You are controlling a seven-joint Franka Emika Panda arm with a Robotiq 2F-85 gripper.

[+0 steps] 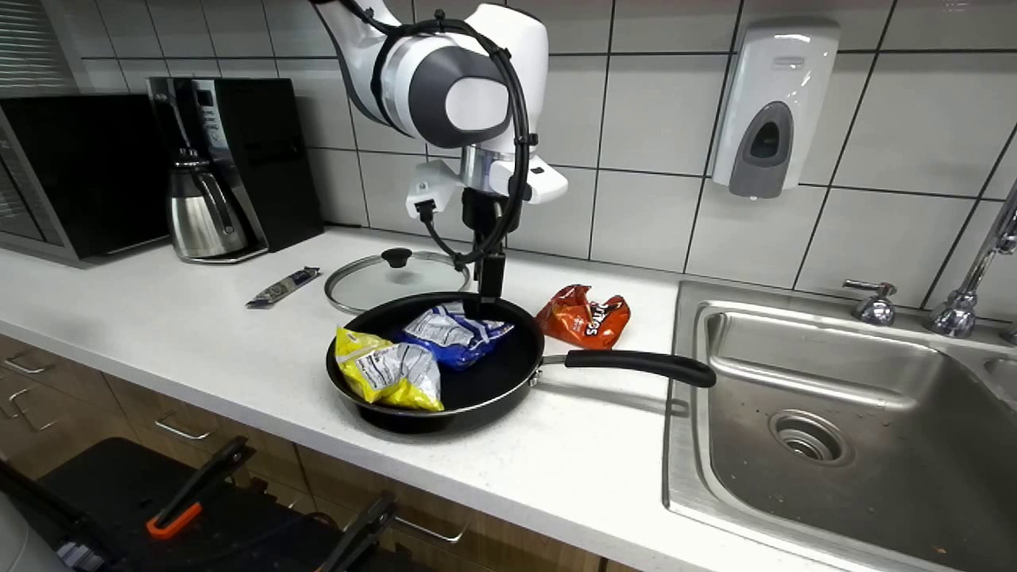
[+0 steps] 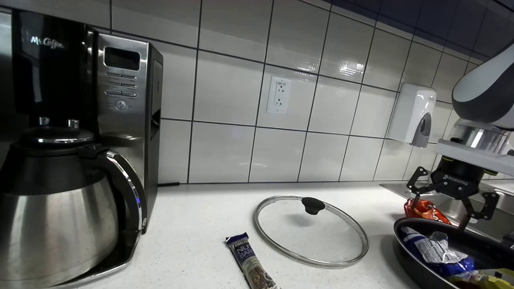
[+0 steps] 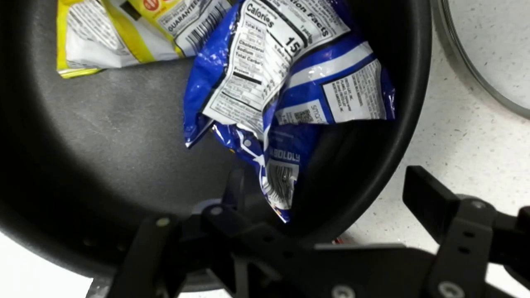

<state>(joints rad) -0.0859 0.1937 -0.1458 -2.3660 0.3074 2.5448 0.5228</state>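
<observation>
The blue bag [image 3: 265, 70] lies in the black pan [image 3: 124, 124], just below the gripper [image 2: 439, 216], whose fingers [image 3: 430, 203] stand wide apart. Both this bag and the yellow bag [image 3: 136, 37] beside it run off the wrist view's top edge, and at the bottom edge the gripper also hides part of the pan. The arm [image 1: 477, 103] reaches from above, gripper pointing down.

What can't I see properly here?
Blue bag: in the wrist view, its label side hides most of its front.
Yellow bag: wrist view too, top edge cuts it off.
Nut bar: in an exterior view, the bottom edge cuts it off.
Red bag: in an exterior view, the pan hides its bottom.
</observation>
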